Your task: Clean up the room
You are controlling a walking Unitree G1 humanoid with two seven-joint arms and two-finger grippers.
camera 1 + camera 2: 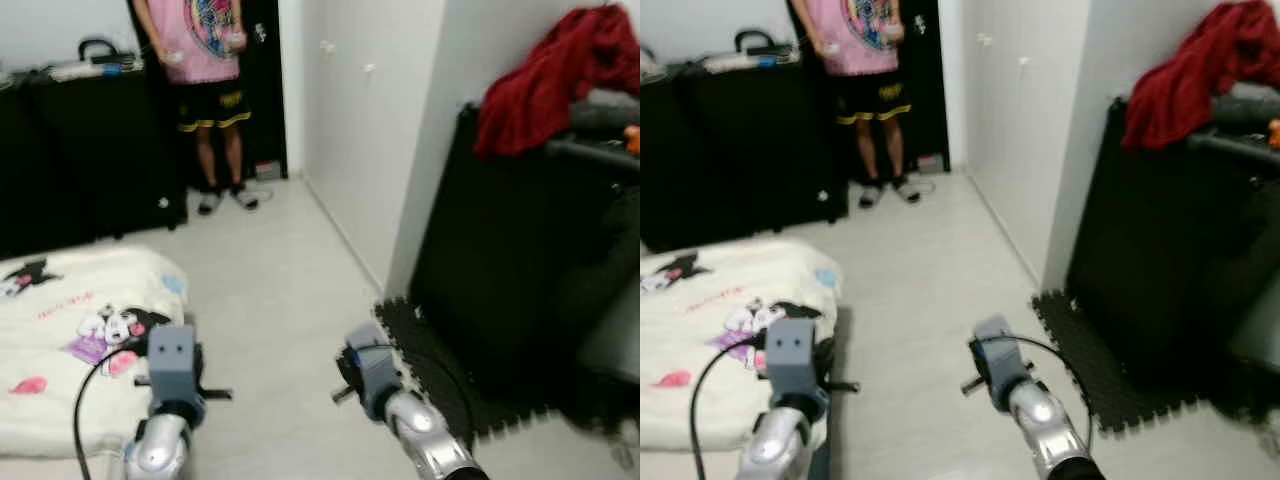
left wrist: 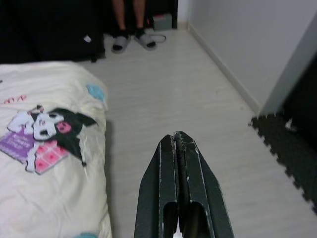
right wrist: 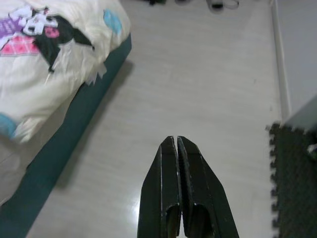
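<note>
Jaws of both the left gripper [image 2: 179, 141] and right gripper [image 3: 176, 144] are pressed together, empty, above bare floor [image 1: 280, 300] beside the bed [image 1: 80, 330]. Blanket [image 2: 49, 163] lettering unreadable. Red cloth [image 1: 560, 75] lies well beyond the bed.

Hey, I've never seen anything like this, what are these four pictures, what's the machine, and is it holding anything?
It's a walking humanoid robot in a bedroom. Two pictures come from cameras in its head, looking down at its silver arms. The other two come from cameras on its wrists, looking along the black fingers. The left gripper and right gripper are both shut and hold nothing. A cream blanket with cartoon prints lies on its left, a red cloth drapes over black furniture on its right, and a person stands ahead.
</note>
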